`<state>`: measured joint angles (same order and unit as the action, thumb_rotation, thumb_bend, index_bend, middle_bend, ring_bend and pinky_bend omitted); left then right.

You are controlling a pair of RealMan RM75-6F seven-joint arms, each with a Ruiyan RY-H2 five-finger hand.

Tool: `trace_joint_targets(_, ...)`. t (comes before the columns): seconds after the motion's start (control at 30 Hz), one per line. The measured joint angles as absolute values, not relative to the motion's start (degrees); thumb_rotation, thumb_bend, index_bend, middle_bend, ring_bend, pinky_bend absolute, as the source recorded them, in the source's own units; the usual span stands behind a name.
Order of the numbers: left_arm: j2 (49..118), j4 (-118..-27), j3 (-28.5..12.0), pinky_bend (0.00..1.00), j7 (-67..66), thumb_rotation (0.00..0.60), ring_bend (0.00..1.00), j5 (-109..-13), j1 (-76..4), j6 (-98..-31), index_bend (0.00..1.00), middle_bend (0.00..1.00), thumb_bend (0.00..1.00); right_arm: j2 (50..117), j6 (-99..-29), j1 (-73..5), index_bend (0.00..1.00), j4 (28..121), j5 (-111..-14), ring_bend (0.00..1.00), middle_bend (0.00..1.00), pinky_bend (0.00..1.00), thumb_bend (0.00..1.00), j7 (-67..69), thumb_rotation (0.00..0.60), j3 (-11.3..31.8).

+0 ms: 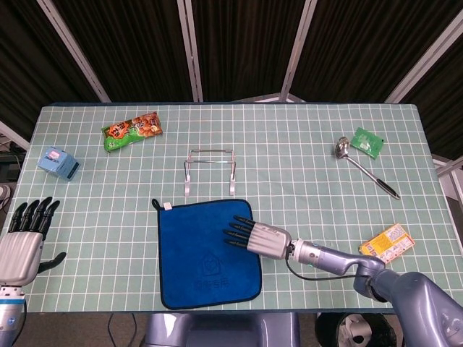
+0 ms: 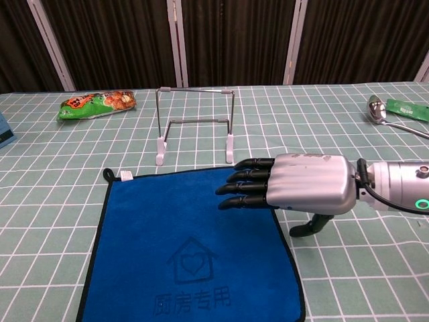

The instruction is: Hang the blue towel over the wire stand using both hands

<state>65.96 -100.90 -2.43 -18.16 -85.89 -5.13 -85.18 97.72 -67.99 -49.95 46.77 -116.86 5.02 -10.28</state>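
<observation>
Blue square microfibre towel lying flat on the green gridded table, near edge, a bit left of centre. Black hem all round, little white tag and hanging loop at the far left corner, faint house-and-heart print with some characters visible in the chest view. Not on the stand at all yet.

Thin wire stand upright just beyond the towel's far edge, white-tipped feet on the table, apart from the cloth.

Right hand, silver back with black fingers, reaching in from the right over the towel's far right part. Fingers straight and held close together, pointing left, thumb hanging down near the towel's right edge. Holding nothing. Looks raised just above the cloth in the chest view, but can't tell for sure about contact.

Left hand way off at the near left edge of the table, fingers stretched out and apart, pointing to the far side, thumb out to the right, empty. Only seen in the head view.

Other stuff scattered around: green and orange snack bag far left, small light blue carton at the left edge, metal ladle with a green sachet just beside its bowl far right, yellow packet near right.
</observation>
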Motion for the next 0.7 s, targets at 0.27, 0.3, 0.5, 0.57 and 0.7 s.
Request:
trace_joint_targets(0.27, 66.15, -101.13, -2.23, 0.0, -18.39, 0.6, 0.0, -86.16, -5.18, -85.34, 0.0, 0.0, 0.0, 98.85, -68.52, -49.73, 0.01, 45.89, -115.8, 0.0, 0.0, 0.0, 0.27, 5.62, 0.6, -11.01)
trace_joint_targets(0.3, 66.17, -101.14, -2.21, 0.0, -18.43, 0.6, 0.0, -86.18, -5.19, -85.35, 0.0, 0.0, 0.0, 98.97, -68.58, -49.87, 0.01, 45.9, -115.77, 0.0, 0.0, 0.0, 0.27, 5.65, 0.6, -11.02)
trace_joint_targets(0.5, 66.28, -101.1, -2.18, 0.0, -18.41, 0.6, 0.0, -86.15, -5.23, -85.37, 0.0, 0.0, 0.0, 100.0, -69.04, -50.7, 0.02, 46.4, -115.18, 0.0, 0.0, 0.0, 0.27, 5.69, 0.6, -10.29)
trace_joint_targets(0.57, 66.3, -100.97, -2.22, 0.0, -18.36, 0.6, 0.0, -86.01, -5.25, -85.34, 0.0, 0.0, 0.0, 100.63, -69.0, -51.07, 0.02, 46.44, -114.6, 0.0, 0.0, 0.0, 0.27, 5.78, 0.6, -9.65)
trace_joint_targets(0.7, 66.33, -100.82, -2.26, 0.0, -18.31, 0.6, 0.0, -85.78, -5.32, -85.24, 0.0, 0.0, 0.0, 101.53, -68.22, -51.84, 0.04, 46.16, -113.72, 0.0, 0.0, 0.0, 0.27, 5.8, 0.6, -9.1)
